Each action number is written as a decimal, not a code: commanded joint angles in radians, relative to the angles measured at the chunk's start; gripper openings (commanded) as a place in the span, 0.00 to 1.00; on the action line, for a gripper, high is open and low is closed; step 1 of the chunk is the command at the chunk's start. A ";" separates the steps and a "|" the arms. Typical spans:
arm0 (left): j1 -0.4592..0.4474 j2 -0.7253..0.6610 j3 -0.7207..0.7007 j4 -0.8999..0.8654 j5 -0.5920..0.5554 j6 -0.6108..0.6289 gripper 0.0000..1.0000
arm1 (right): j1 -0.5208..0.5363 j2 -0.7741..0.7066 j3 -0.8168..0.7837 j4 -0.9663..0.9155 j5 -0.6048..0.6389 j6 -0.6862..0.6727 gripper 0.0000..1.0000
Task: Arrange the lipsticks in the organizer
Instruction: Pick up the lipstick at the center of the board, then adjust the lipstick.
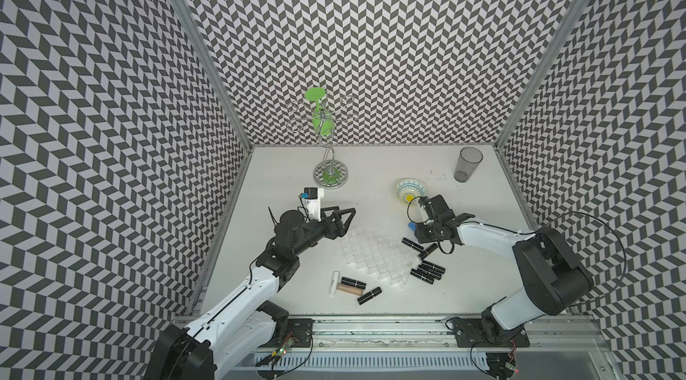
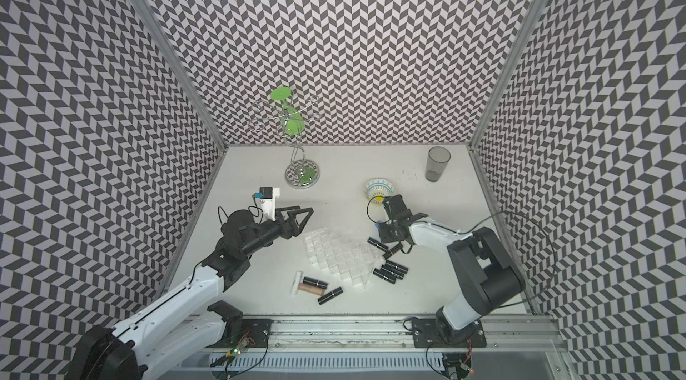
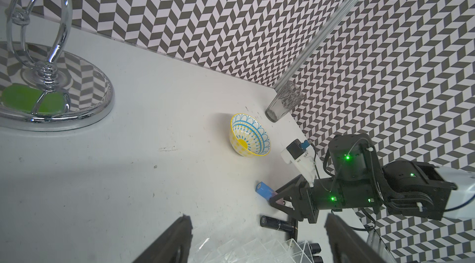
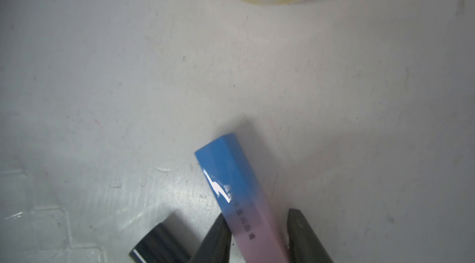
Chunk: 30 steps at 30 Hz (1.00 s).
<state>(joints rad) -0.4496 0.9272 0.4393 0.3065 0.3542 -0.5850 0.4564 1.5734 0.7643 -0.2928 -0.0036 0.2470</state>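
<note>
**Lipsticks and organizer: tabletop stock, near to far**

Nearest the arm bases, flat on the table [image 1: 297, 285] in one group: white lipstick [image 1: 335, 282], beige lipstick [image 1: 349, 290], two black lipsticks [image 1: 353, 281].
Behind them: organizer [image 1: 375, 255], clear and stepped.
On its right-arm side: black lipstick cluster [image 1: 427, 271], lying flat. Two further black tubes [image 1: 412, 244] lie just beyond.
Blue-pink lipstick [image 4: 226, 171]: on the table, pink end between the jaws of the right gripper [image 4: 257, 214]. One finger [image 4: 218, 233] touches it; whether it is firmly clamped cannot be told.
Left gripper [image 1: 343, 213]: spread wide, holding nothing, raised near the organizer's far corner.
Farthest: patterned bowl [image 1: 399, 189], chrome stand [image 1: 343, 174], grey tumbler [image 1: 466, 170].
</note>
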 commanded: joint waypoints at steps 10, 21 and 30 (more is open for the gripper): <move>-0.021 0.017 -0.010 0.058 0.046 -0.010 0.83 | 0.010 -0.143 0.022 0.033 -0.017 0.002 0.15; -0.099 0.097 -0.004 0.276 0.286 -0.062 0.74 | 0.038 -0.377 0.004 0.255 -0.682 0.013 0.14; -0.179 0.203 0.037 0.278 0.257 -0.023 0.80 | 0.139 -0.362 -0.045 0.371 -0.868 0.011 0.13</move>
<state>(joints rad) -0.6067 1.0973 0.4435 0.5369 0.5919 -0.6216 0.5632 1.2102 0.7330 -0.0284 -0.7612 0.2558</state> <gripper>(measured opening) 0.795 0.237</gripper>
